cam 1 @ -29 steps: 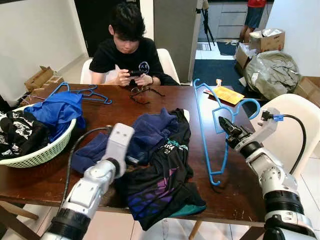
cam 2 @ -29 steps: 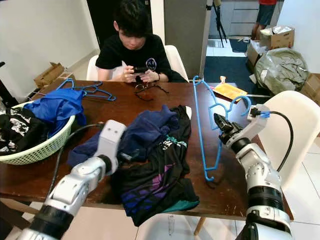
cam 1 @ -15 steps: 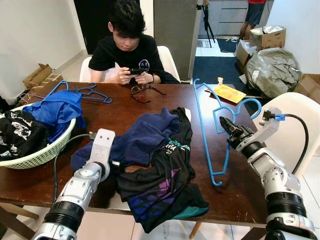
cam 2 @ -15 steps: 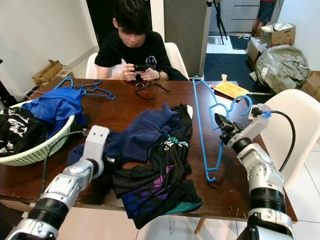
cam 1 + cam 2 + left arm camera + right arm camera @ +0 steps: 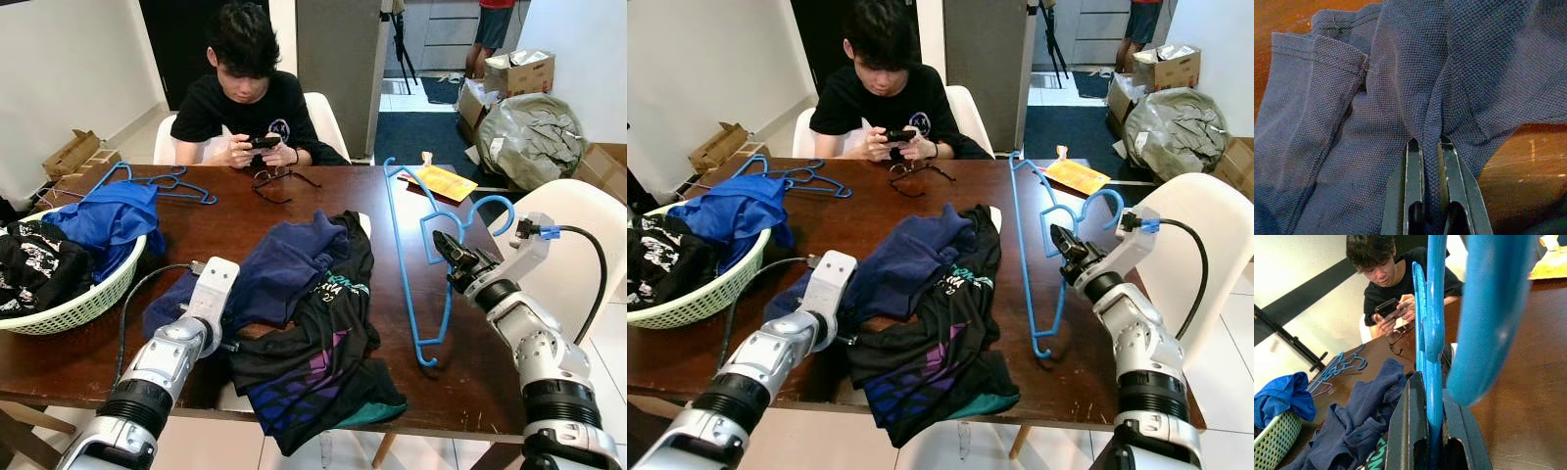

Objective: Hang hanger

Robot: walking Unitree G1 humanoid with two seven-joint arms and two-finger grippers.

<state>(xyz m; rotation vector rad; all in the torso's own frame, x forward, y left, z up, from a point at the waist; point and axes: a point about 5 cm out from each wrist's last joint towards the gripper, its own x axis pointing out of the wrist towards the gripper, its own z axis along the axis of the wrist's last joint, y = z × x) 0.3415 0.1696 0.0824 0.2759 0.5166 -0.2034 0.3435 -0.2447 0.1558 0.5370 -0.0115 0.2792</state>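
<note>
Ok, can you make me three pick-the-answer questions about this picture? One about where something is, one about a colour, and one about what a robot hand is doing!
1. Where is the green basket?
A. On the table's left end
B. On the floor
C. On the white chair

2. What colour is the hanger in the right hand?
A. Red
B. Blue
C. White

3. What is the left hand doing?
A. Hanging open in the air
B. Holding a phone
C. Pinching the navy shirt

Answers: 1 A, it sits on the wooden table at the robot's left. 2 B, it is bright blue. 3 C, the wrist view shows the fingers closed on navy fabric.
</note>
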